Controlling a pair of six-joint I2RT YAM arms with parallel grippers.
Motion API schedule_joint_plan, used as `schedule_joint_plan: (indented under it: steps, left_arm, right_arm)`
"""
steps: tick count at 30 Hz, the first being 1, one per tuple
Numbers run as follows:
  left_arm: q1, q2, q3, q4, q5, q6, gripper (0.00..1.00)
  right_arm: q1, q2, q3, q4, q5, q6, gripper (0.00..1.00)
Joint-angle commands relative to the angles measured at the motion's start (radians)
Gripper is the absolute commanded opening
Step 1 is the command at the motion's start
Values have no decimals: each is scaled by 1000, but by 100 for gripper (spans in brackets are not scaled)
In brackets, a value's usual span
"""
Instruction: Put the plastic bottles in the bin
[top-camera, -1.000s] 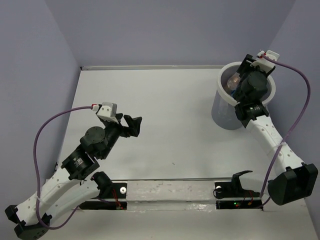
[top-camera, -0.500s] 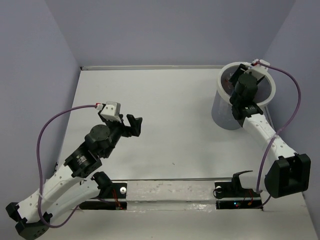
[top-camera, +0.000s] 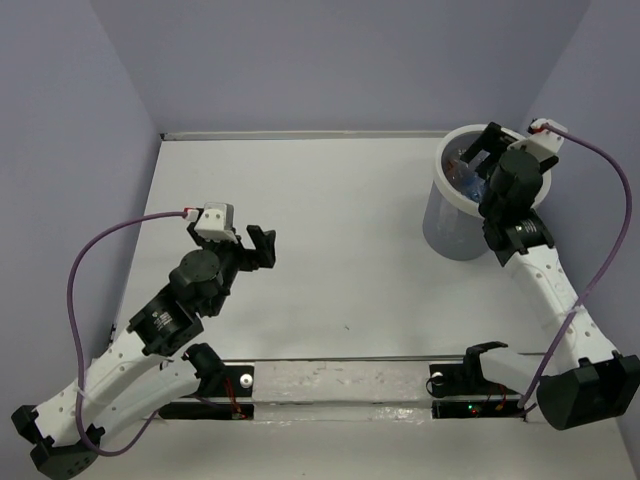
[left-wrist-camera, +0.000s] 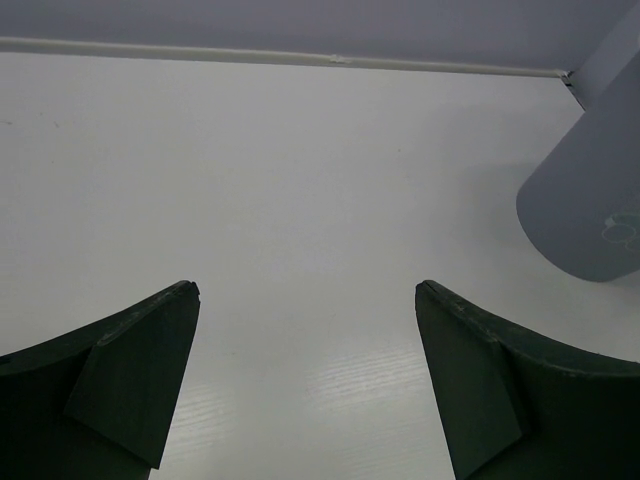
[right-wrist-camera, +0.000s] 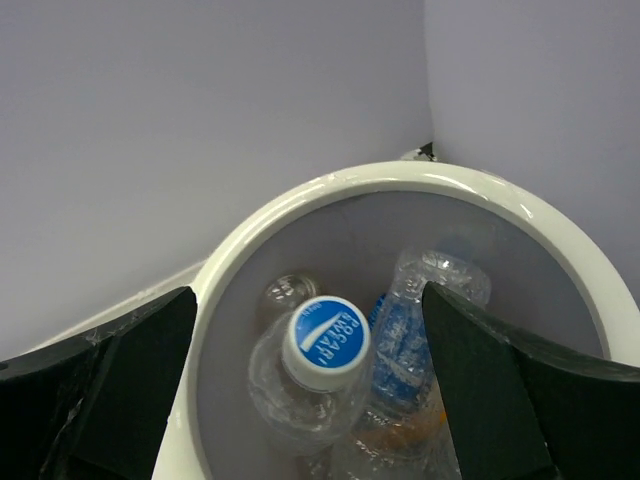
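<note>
The bin (top-camera: 447, 222), a translucent grey bucket with a white rim, stands at the back right of the table. My right gripper (top-camera: 478, 150) hangs open over its mouth. In the right wrist view the gripper (right-wrist-camera: 308, 292) holds nothing. Below it, inside the bin (right-wrist-camera: 300, 200), lie several plastic bottles: a clear one with a blue-topped white cap (right-wrist-camera: 325, 345), a blue-labelled one (right-wrist-camera: 405, 340), a small clear one (right-wrist-camera: 290, 292) and an orange one (right-wrist-camera: 400, 432). My left gripper (top-camera: 262, 245) is open and empty over the left-middle of the table, and its wrist view (left-wrist-camera: 307, 287) shows bare table between the fingers.
Grey walls close the table at the back and both sides, and the bin (left-wrist-camera: 590, 200) sits close to the back right corner. A rail with small fixtures (top-camera: 470, 375) runs along the near edge between the arm bases.
My right gripper has opened over the bin, and the bottle it carried now lies inside. That gripper has moved slightly down. The left arm has hardly moved.
</note>
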Motion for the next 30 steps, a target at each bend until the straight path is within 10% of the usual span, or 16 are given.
schedule_joint_plan:
  steps: [1, 12, 30]
  left_arm:
    - [-2, -19, -3, 15, -113, -9, 99]
    - [0, -102, -5, 18, -236, -16, 99]
    - [4, -343, -54, 104, -124, 26, 99]
  right_arm:
    - [-5, -10, 153, -149, -117, -19, 100]
    - [-5, -160, 183, -250, -263, -8, 100]
    - [-5, -587, -70, -194, -1039, 206, 100]
